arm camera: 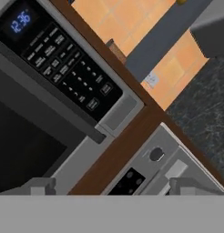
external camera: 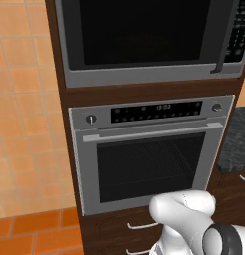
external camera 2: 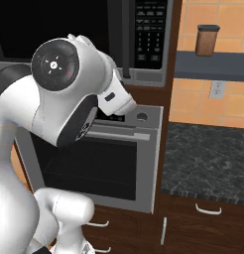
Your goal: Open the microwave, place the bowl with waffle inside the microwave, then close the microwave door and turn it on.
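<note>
**Desk:** Facing a tall brown wood cabinet column, what does the white robot arm [external camera 2: 59, 94] have in front of it?

**Photographer:** Up top sits the built-in grey steel microwave [external camera: 144, 74], its black glass microwave door [external camera: 139, 30] shut flush in the frame, the slim dark vertical handle [external camera: 225, 42] running down the door's right edge. Just beside the handle is the black button keypad [arm camera: 70, 68], with a blue clock readout [arm camera: 20, 22] above the buttons in the hand view.

**Desk:** And below it?

**Photographer:** A strip of brown wood, then the steel oven [external camera: 149, 154] with two round knobs [external camera: 90, 119] and a horizontal bar handle [external camera: 149, 132], door closed too.

**Desk:** The gripper?

**Photographer:** The two-finger gripper [arm camera: 109, 185] stands spread wide with nothing between its light grey tips (they poke up at the bottom of the hand view). It hangs in the air near the microwave's lower right corner, clear of handle and keypad.

**Desk:** Anything to the right?

**Photographer:** A dark speckled stone counter [external camera 2: 213, 158] over wood drawers, an orange tiled wall [external camera 2: 228, 104], and a brown canister with a dark lid [external camera 2: 207, 39] on a grey shelf [external camera 2: 213, 64].
</note>
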Tool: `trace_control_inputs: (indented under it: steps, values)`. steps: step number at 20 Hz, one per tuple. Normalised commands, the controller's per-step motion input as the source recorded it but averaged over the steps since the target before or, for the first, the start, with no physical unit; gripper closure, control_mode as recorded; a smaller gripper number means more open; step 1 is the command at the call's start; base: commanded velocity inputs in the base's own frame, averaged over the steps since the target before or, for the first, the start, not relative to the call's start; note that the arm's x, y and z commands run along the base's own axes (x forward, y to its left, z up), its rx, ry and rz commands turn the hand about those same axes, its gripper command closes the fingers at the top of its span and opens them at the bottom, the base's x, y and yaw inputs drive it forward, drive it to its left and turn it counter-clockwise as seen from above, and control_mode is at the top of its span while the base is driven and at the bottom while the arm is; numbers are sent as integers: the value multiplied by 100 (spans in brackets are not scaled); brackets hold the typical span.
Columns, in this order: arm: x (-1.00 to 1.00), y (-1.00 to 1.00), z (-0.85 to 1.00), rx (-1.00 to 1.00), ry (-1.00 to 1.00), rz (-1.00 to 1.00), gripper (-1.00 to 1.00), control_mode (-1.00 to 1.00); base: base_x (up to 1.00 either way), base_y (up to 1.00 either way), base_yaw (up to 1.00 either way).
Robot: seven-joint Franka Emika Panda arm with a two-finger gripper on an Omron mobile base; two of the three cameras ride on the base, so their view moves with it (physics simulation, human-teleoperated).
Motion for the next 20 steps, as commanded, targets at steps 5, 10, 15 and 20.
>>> trace_control_inputs:
  steps: [5,10,15,20]
  values:
    - [11,-23,-11,9,0,0,-100,-100,0,0,0]
    - [19,-8,-12,8,-4,1,-100,-100,0,0,0]
    - [57,-2,-7,8,-15,1,100,-100,0,0,0]
    - [65,-15,-3,6,-17,1,100,-100,0,0,0]
